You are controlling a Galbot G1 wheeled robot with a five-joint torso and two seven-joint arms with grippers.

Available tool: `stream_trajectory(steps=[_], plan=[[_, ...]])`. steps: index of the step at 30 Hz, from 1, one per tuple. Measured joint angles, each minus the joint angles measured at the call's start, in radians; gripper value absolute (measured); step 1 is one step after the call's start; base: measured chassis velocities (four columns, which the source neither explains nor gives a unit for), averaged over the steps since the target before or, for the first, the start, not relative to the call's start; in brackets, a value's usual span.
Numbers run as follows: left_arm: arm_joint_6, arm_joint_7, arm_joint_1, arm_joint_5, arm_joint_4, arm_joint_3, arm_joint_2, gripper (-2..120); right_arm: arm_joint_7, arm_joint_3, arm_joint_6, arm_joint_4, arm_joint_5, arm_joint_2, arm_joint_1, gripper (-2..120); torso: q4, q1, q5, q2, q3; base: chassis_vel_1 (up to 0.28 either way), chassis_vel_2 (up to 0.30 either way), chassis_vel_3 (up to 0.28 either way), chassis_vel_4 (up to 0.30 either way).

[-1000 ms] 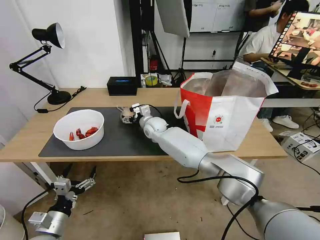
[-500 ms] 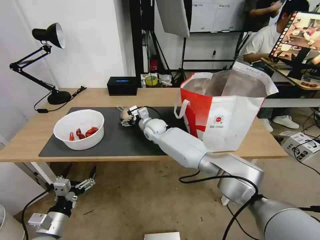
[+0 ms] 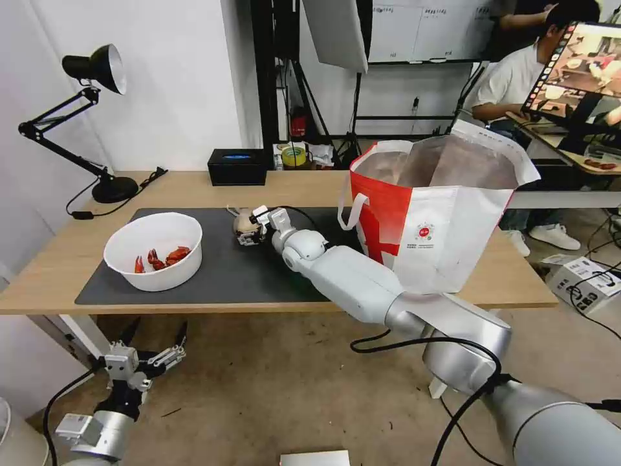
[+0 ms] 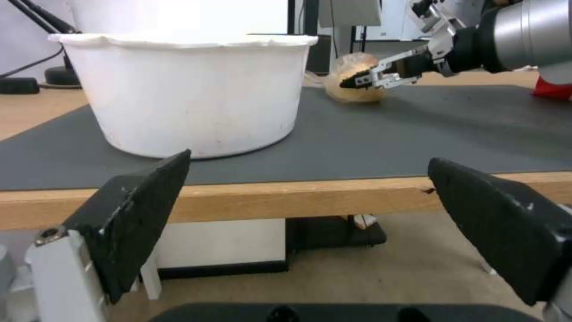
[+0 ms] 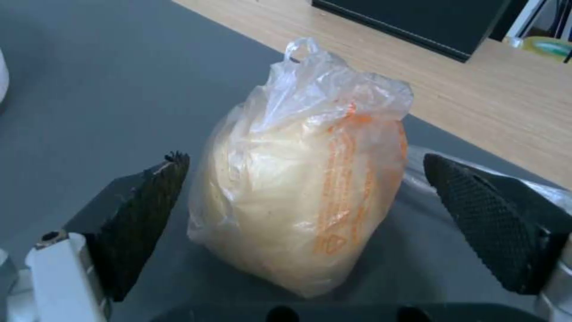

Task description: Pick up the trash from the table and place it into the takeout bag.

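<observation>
The knotted clear bag of beige lump [image 5: 298, 197] lies on the dark grey mat [image 3: 213, 272] of the table [image 3: 291, 184]. My right gripper [image 5: 305, 162] is open, one finger on each side of the bag, not pressing it. From the head view that gripper [image 3: 250, 228] is at the bag [image 3: 242, 221], left of the red-and-white takeout bag [image 3: 440, 213]. The white bowl [image 3: 153, 249] with red crayfish shells sits at the mat's left. My left gripper [image 3: 156, 331] hangs open below the table's front edge, facing the bowl [image 4: 185, 89].
A black desk lamp [image 3: 97, 129] stands at the table's back left and a small black box [image 3: 237, 166] at the back middle. The takeout bag stands open-topped on the table's right end. A cardboard box [image 3: 585, 281] lies on the floor at the right.
My right gripper has come down a little, so that its fingers now stand around the knotted bag. The left arm has stayed where it was.
</observation>
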Motion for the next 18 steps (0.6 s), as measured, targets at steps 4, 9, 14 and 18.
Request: stream_trajectory(steps=[4, 9, 14, 18], plan=[[-0.002, 0.0, -0.002, 0.0, 0.003, 0.002, 0.0, 100, -0.005, -0.007, 0.001, -0.005, 0.0, 0.0, 0.006, 100, 0.0, 0.0, 0.0, 0.0, 0.0, 0.0, 0.0, 0.0, 0.0], [-0.003, 0.001, -0.002, 0.0, 0.004, 0.004, -0.002, 100, -0.012, -0.01, 0.004, -0.011, 0.001, 0.001, 0.01, 100, 0.0, 0.0, 0.0, 0.0, 0.0, 0.0, 0.0, 0.0, 0.0], [-0.003, 0.001, -0.004, -0.001, 0.004, 0.004, 0.0, 100, -0.025, -0.014, 0.003, -0.017, 0.003, 0.001, 0.011, 100, 0.0, 0.0, 0.0, 0.0, 0.0, 0.0, 0.0, 0.0, 0.0], [-0.003, 0.001, -0.004, -0.003, 0.005, 0.004, 0.002, 100, -0.027, -0.016, 0.003, -0.02, 0.003, 0.001, 0.009, 96, 0.0, 0.0, 0.0, 0.0, 0.0, 0.0, 0.0, 0.0, 0.0]])
